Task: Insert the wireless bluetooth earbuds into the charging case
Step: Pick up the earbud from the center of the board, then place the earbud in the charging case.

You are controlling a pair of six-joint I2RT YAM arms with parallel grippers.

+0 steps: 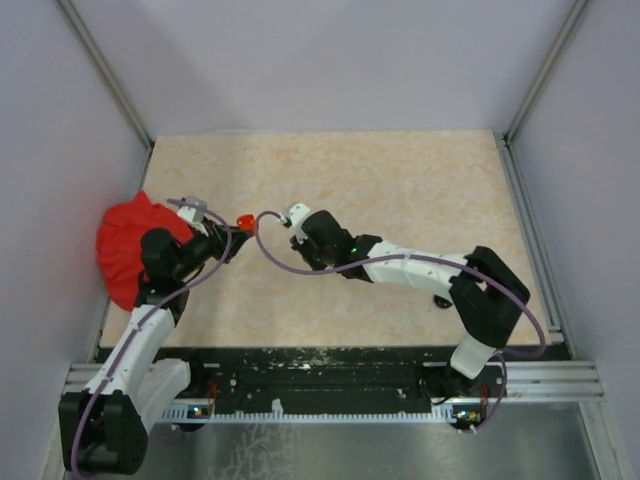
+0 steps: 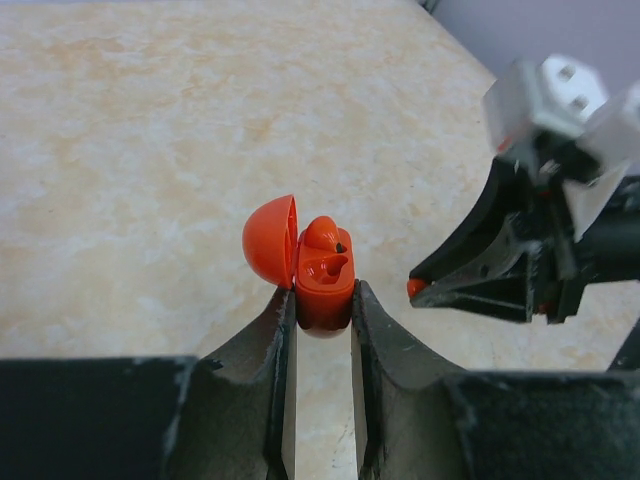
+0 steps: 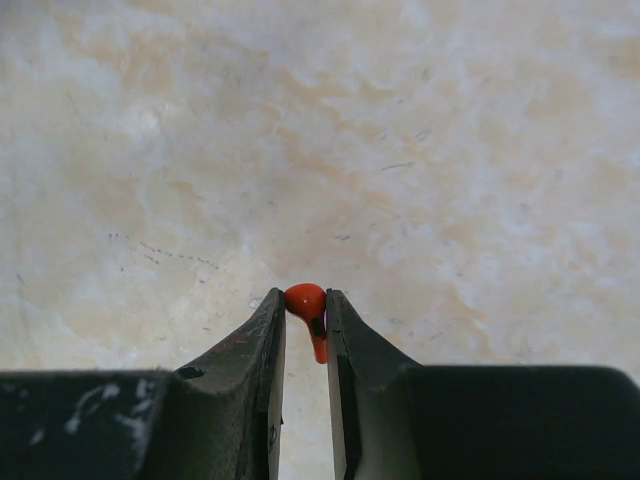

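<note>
Earbuds are split between my two arms. A seated earbud rests in the open orange charging case, which my left tool pinches by its sides, its lid swung left. My right tool is clamped on the second earbud, stem down, above the table. The right arm bends at the elbow and stretches leftward, its tip just beside the case. The left arm angles in from its base.

You've a crumpled red cloth at the left middle of the top view, overlapping the beige mottled tabletop's left edge, against the pale wall.
</note>
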